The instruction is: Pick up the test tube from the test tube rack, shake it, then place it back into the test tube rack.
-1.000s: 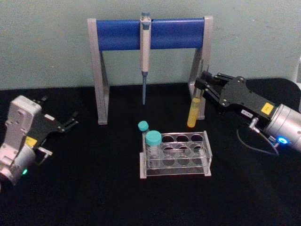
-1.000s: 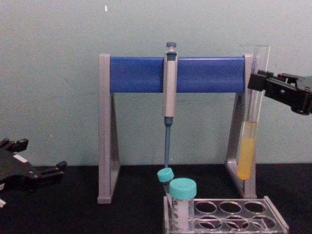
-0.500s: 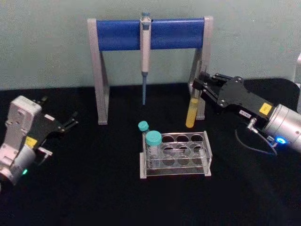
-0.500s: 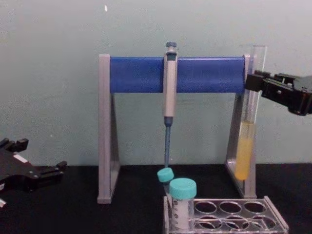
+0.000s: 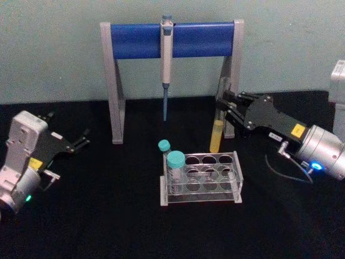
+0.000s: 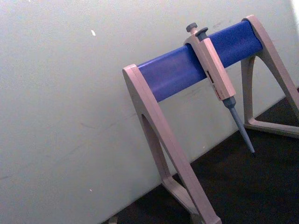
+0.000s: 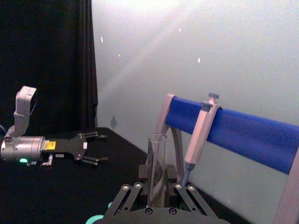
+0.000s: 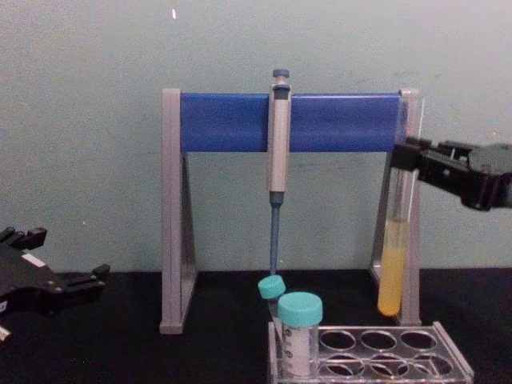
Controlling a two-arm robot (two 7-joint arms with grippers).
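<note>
Black table (image 5: 108, 221) seen from above. The right gripper (image 5: 222, 101) reaches in from the right, its fingers pinching the tube (image 5: 216, 136) on the clear glass above the yellow liquid. The tube hangs roughly upright, open end up, lifted clear of the rack (image 5: 200, 196) – its round bottom sits just behind and above the rack's back right corner, in front of the right leg of the stand (image 5: 172, 39).

From the chest, the tube (image 8: 390, 268) hangs with its tip just above the rack (image 8: 453, 363), and the right gripper (image 8: 402, 157) holds it near the top. Two teal-capped vials (image 5: 174, 163) stand at the rack's left end. A pipette (image 5: 166, 59) hangs from the stand's blue bar.

The left gripper (image 5: 68, 129) rests low at the far left, well apart from the rack – fingers spread, holding nothing.
</note>
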